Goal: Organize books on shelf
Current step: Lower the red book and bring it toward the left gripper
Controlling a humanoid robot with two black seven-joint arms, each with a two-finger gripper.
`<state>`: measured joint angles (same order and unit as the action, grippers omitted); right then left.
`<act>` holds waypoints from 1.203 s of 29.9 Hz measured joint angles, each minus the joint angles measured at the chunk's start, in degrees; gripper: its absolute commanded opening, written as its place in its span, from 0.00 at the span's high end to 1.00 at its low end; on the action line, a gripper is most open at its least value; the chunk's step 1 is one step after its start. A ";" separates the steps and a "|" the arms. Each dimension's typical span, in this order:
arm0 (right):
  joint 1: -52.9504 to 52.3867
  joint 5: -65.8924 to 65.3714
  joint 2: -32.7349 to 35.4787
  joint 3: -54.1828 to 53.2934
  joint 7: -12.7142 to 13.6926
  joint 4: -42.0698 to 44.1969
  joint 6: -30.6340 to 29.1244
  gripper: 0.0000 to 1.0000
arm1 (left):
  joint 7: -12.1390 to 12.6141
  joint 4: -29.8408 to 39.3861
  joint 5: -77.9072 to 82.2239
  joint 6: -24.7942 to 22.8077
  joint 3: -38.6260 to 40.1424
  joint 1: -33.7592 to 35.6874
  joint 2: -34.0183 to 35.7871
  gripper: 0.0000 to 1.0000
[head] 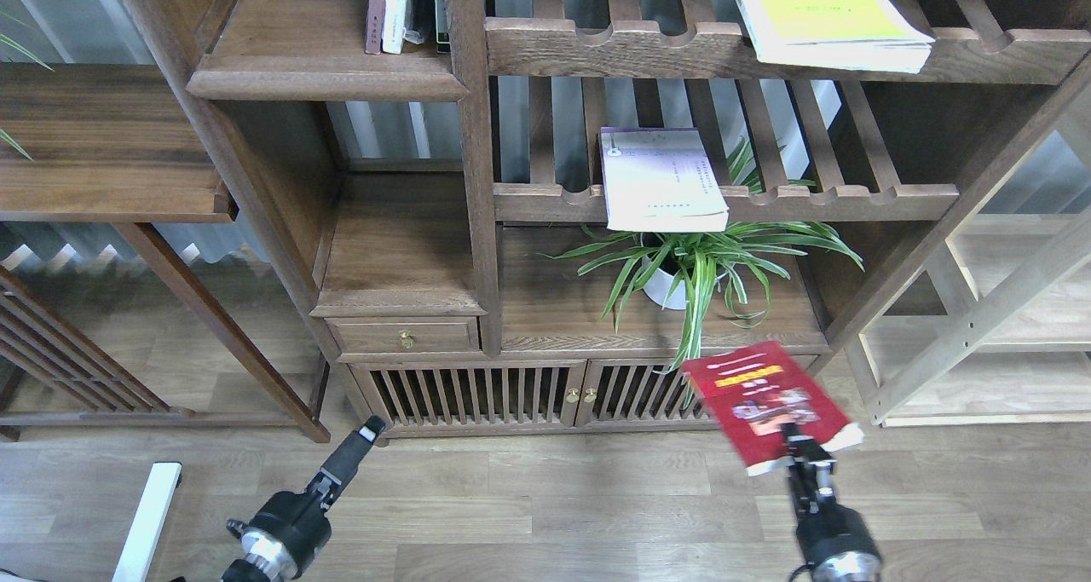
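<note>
While the right fingers (791,442) clamp the dark red paperback book (767,401) in mid-air, the left fingers are empty, and whether they are open or closed cannot be told.

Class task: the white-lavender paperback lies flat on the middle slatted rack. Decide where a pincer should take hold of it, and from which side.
Grip the near short edge of the white-lavender paperback, coming from the front. That edge juts out past the scalloped front rail of the middle slatted rack, so one finger could probably slide beneath and one above. Its far end lies deep between the uprights. The spider plant in the white pot leaves little room below.
</note>
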<state>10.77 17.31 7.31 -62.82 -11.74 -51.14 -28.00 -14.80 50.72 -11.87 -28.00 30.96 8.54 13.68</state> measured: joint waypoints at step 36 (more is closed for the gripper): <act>-8.23 -8.51 -7.31 21.08 0.32 0.14 0.00 0.95 | -1.67 7.51 -6.60 0.00 -2.95 -7.55 4.94 0.02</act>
<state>2.54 8.80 0.00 -41.74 -11.42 -51.00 -28.00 -16.47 58.24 -18.47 -28.00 28.01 0.99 18.62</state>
